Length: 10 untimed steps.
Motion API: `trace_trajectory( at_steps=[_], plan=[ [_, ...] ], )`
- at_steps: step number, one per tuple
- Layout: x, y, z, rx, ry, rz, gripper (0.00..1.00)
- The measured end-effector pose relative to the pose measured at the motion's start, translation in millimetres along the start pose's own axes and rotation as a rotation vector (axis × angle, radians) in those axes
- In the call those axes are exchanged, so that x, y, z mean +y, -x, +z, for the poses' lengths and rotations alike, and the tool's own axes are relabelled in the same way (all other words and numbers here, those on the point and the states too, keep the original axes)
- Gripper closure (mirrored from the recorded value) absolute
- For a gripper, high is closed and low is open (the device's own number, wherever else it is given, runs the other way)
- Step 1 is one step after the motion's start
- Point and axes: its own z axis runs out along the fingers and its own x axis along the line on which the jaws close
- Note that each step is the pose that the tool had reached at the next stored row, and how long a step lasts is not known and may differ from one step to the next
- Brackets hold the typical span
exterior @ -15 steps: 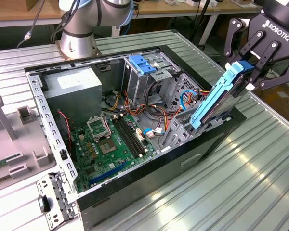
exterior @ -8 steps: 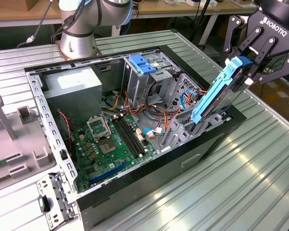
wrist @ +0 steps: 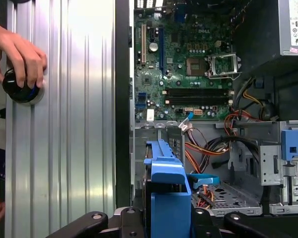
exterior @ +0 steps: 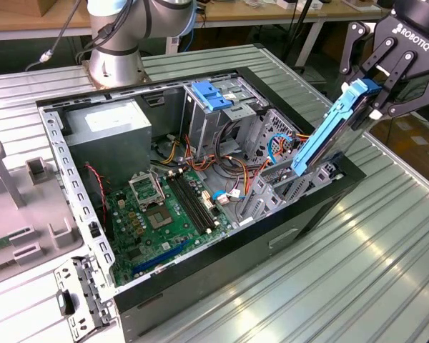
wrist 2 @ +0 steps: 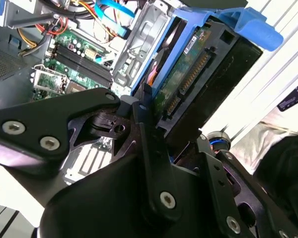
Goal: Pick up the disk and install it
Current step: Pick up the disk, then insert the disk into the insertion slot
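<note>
The disk (exterior: 320, 137) is a dark drive in bright blue side rails. It stands steeply tilted at the exterior view's right side of the open computer case (exterior: 236, 246). Its lower end hangs above the metal drive bay (exterior: 286, 187), and its upper end with the blue tab is up in the air. My gripper (exterior: 369, 91) is shut on that upper end, one black finger on each flat face. The second wrist view shows the disk's (wrist 2: 198, 74) circuit board and connector between the fingers (wrist 2: 141, 116). In the first wrist view the blue rail (wrist: 166, 196) runs down toward the bay.
Inside the case lie a green motherboard (exterior: 161, 214), a grey power supply (exterior: 107, 128), cable bundles (exterior: 236, 168) and another blue-fronted drive cage (exterior: 211, 95). The arm's base (exterior: 114, 43) stands behind. A person's hand (wrist: 20, 52) holds a black round object (wrist: 19, 91) on the ribbed table beside the case.
</note>
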Motion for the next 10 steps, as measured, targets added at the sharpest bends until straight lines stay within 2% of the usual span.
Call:
trace_trajectory(
  at_steps=[3, 10],
  plan=[
    [-3.9, 0.2, -0.2, -0.0001, 0.0003, 0.0, 0.64],
    [-4.6, 0.1, -0.2, -0.0002, 0.0003, 0.0, 0.64]
  ],
)
